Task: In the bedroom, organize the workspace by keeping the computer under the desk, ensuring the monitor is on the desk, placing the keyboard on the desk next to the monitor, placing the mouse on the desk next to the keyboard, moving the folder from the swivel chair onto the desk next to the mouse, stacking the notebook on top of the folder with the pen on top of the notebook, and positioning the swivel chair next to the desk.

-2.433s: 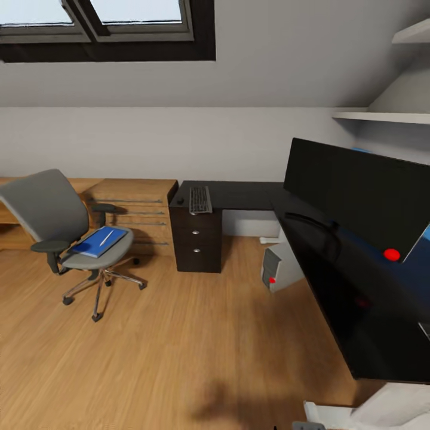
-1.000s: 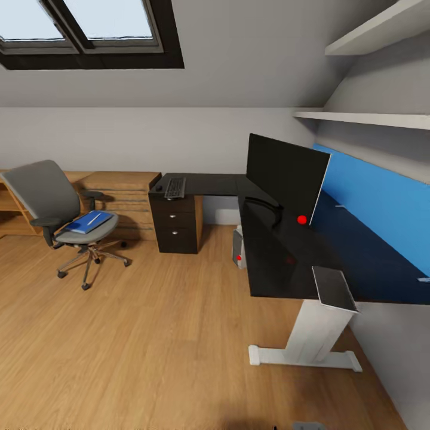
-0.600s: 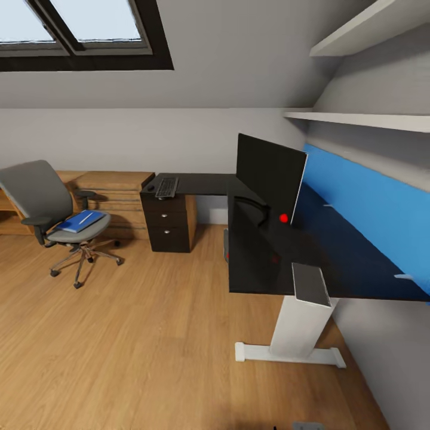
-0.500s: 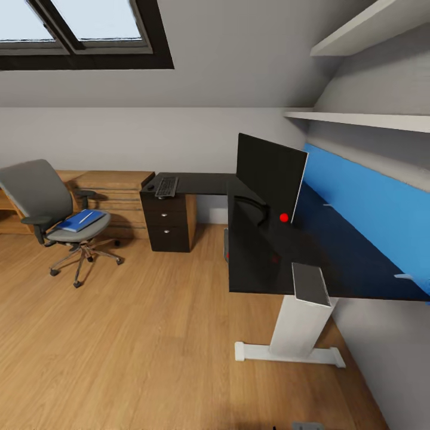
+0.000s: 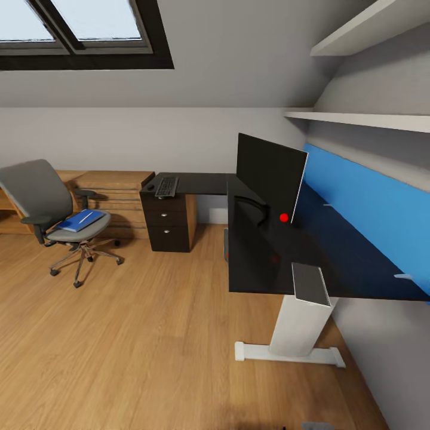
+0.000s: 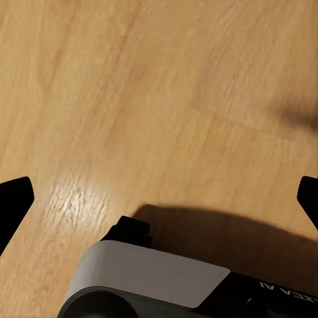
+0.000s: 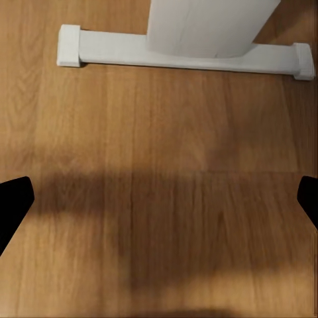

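Observation:
The black L-shaped desk [image 5: 263, 263] stands at the right. The monitor [image 5: 267, 174] is upright on it. On its far wing the keyboard [image 5: 166, 186] lies with the small dark mouse [image 5: 151, 187] beside it. A thin grey notebook [image 5: 310, 283] rests at the desk's near edge. A sliver of the computer [image 5: 226, 242] shows under the desk. The grey swivel chair [image 5: 51, 209] stands apart at the left, with the blue folder [image 5: 79, 221] and the pen [image 5: 85, 217] on its seat. My left gripper [image 6: 159, 199] and right gripper [image 7: 159, 199] hang open over the wood floor.
Light-wood low shelving [image 5: 113, 191] runs along the back wall behind the chair. A blue wall panel [image 5: 370, 209] and shelves [image 5: 358, 119] line the right wall. The desk's white pedestal foot [image 7: 179, 56] lies just ahead of my right gripper. My own base [image 6: 146, 278] shows by the left gripper.
The whole view shifted earlier as the camera drew back from the desk and moved right. Over the last half second it holds still. No object has moved.

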